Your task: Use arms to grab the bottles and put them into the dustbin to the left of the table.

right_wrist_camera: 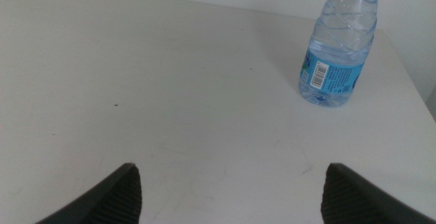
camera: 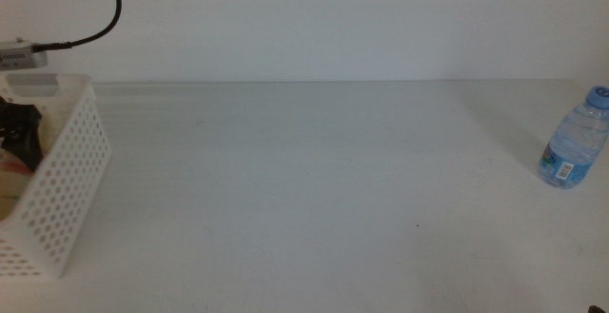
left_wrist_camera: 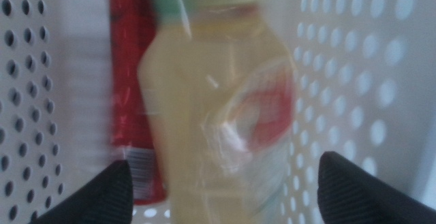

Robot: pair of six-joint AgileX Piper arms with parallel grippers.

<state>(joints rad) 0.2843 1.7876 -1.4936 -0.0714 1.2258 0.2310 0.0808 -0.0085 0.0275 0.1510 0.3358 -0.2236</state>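
**Ana:** White wall behind, pale bare table [camera: 314, 189] in front. Where is everything?

**Ben:** One dustbin [camera: 59, 185] at the table's left edge. The left hand [left_wrist_camera: 225, 190] hangs inside it, fingers spread wide, with the yellow juice bottle [left_wrist_camera: 218, 108] blurred between them and apparently loose. One red can [left_wrist_camera: 133, 88] stands behind, near the perforated wall.

**Ana:** And the third?

**Ben:** One water bottle [camera: 574, 138], upright near the far right edge. The right hand [right_wrist_camera: 228, 193] is out of the middle view, its fingers apart, facing that bottle from well back.

**Ana:** So how should the step go?

**Ben:** I'd lift the left hand straight up, clear of the walls, so it doesn't snag the juice bottle. Then the right should close on the water bottle's body below the cap; it looks light and tippy.
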